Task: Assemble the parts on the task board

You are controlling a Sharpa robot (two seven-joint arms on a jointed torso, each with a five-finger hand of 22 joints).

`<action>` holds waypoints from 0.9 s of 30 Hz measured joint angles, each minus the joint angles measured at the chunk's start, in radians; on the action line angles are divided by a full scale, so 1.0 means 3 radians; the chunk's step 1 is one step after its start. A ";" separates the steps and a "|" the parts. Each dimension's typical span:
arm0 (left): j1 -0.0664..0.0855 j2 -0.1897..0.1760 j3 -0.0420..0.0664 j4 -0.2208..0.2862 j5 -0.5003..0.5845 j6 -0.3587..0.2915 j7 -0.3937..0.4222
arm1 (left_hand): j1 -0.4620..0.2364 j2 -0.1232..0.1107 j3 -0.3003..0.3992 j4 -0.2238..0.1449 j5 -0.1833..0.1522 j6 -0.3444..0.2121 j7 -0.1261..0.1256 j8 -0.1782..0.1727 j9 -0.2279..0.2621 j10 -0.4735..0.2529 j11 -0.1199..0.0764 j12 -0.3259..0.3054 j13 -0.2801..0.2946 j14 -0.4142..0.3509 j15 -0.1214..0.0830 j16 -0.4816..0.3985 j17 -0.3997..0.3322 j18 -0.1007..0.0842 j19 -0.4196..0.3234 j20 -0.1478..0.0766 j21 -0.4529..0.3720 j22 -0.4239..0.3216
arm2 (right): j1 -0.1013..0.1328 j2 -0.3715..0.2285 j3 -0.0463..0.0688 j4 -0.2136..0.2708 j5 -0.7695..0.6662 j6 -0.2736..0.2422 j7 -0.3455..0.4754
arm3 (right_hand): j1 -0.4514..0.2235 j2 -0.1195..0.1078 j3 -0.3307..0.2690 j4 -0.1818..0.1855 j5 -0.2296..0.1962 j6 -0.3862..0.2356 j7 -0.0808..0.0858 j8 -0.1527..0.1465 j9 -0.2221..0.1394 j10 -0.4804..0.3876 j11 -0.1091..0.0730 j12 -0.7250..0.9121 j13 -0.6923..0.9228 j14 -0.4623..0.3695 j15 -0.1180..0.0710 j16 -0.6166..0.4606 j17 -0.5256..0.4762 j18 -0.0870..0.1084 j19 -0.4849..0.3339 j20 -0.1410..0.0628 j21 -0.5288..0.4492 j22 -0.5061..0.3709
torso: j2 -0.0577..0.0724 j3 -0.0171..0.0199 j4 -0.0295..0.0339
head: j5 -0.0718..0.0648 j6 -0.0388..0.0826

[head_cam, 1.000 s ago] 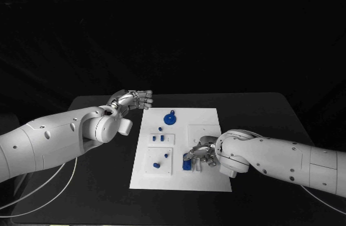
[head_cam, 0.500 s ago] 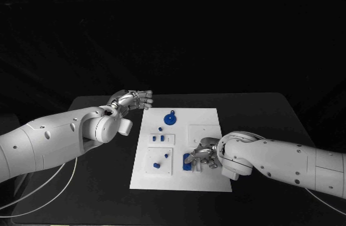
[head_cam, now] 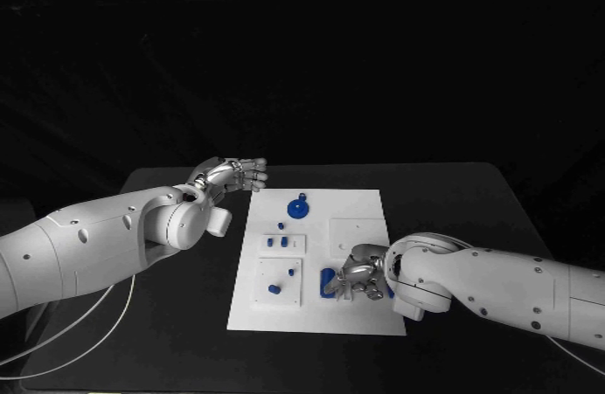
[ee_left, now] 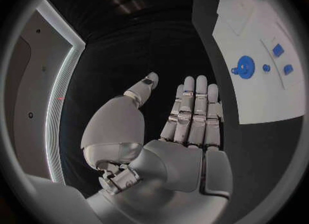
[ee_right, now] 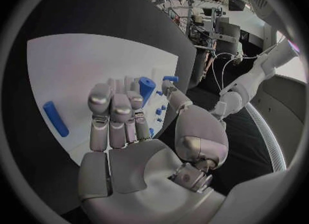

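The white task board (head_cam: 359, 206) lies mid-table. On it are a blue disc (head_cam: 296, 207) at the far end and small blue parts (head_cam: 284, 239) down its left side. My right hand (head_cam: 362, 274) hovers low over the board's near right part. A blue peg (head_cam: 328, 282) stands at its fingertips, and the right wrist view shows this peg (ee_right: 147, 87) standing on the board just beyond the fingers. A blue bar (ee_right: 55, 118) lies flat on the board (ee_right: 64, 69) beside that hand. My left hand (head_cam: 233, 174) hangs off the board's far left corner, fingers apart, holding nothing.
Black table surrounds the board on every side. White cables (head_cam: 88, 324) trail under my left arm near the front left. The left wrist view shows my left hand (ee_left: 190, 116), the board (ee_left: 251, 44) and the blue disc (ee_left: 244, 65) beyond its fingertips.
My right hand and forearm have risen a little, with the blue peg staying on the board at the fingertips. The left arm has not moved.
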 measured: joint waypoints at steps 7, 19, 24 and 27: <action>0.0000 -0.0001 0.0000 0.0002 0.0000 0.0001 -0.0001 | 0.0000 0.0000 0.0000 0.0000 0.0000 0.0000 0.0000 0.0000 0.0000 0.0000 0.0000 0.0000 0.0000 0.0000 0.0000 0.0000 0.0000 0.0000 0.0000 0.0000 0.0000 0.0003 | 0.0000 0.0015 0.0000 -0.0022 -0.0050 0.0043 -0.0016 | 0.0113 0.0189 0.0024 -0.0014 0.0000 0.0000 0.0000 0.0000 0.0004 0.0000 0.0000 0.0000 0.0002 0.0001 0.0001 0.0000 0.0007 0.0000 0.0000 0.0000 0.0000 0.0000 | 0.0000 0.0000 0.0001 | -0.0002 -0.0001; 0.0000 0.0001 0.0000 0.0000 0.0000 0.0008 -0.0001 | 0.0000 0.0000 0.0000 0.0018 0.0000 0.0001 0.0001 0.0000 0.0000 0.0000 0.0000 0.0000 0.0000 0.0000 0.0000 0.0000 0.0007 0.0000 0.0000 0.0000 0.0000 0.0006 | -0.0004 0.0074 0.0001 -0.0063 -0.0095 0.0062 -0.0057 | 0.0115 0.0481 0.0195 0.0119 0.0000 0.0033 -0.0007 0.0000 0.0004 0.0013 -0.0012 0.0000 0.0001 0.0006 0.0006 -0.0014 0.0014 0.0000 0.0001 0.0001 0.0000 0.0000 | 0.0000 -0.0001 0.0004 | -0.0004 -0.0010; 0.0000 0.0000 0.0000 -0.0002 0.0000 0.0016 -0.0001 | 0.0000 0.0000 0.0000 0.0018 0.0000 0.0001 0.0001 0.0000 -0.0003 0.0000 0.0000 0.0000 0.0000 0.0000 0.0000 0.0000 0.0009 0.0000 0.0000 0.0000 0.0000 0.0006 | -0.0004 0.0078 0.0004 -0.0071 -0.0096 0.0057 -0.0075 | 0.0117 0.0488 0.0310 0.0168 -0.0001 0.0042 -0.0003 0.0000 -0.0001 0.0013 -0.0012 -0.0013 0.0001 0.0006 0.0006 -0.0014 0.0021 0.0000 0.0003 0.0003 0.0000 0.0000 | 0.0000 -0.0001 0.0004 | -0.0002 -0.0012; 0.0000 -0.0001 0.0000 -0.0004 0.0000 0.0019 -0.0001 | 0.0000 0.0000 0.0000 0.0018 0.0000 0.0001 0.0001 0.0000 -0.0003 0.0000 0.0000 0.0000 -0.0002 0.0000 0.0000 0.0000 0.0013 0.0000 0.0000 0.0000 0.0000 0.0006 | -0.0003 0.0079 0.0004 -0.0074 -0.0096 0.0057 -0.0079 | 0.0117 0.0488 0.0332 0.0160 -0.0001 0.0043 -0.0003 0.0000 -0.0001 0.0013 -0.0012 -0.0013 0.0001 0.0007 0.0007 -0.0014 0.0023 0.0000 0.0006 0.0006 0.0000 0.0000 | 0.0000 -0.0001 0.0004 | -0.0002 -0.0015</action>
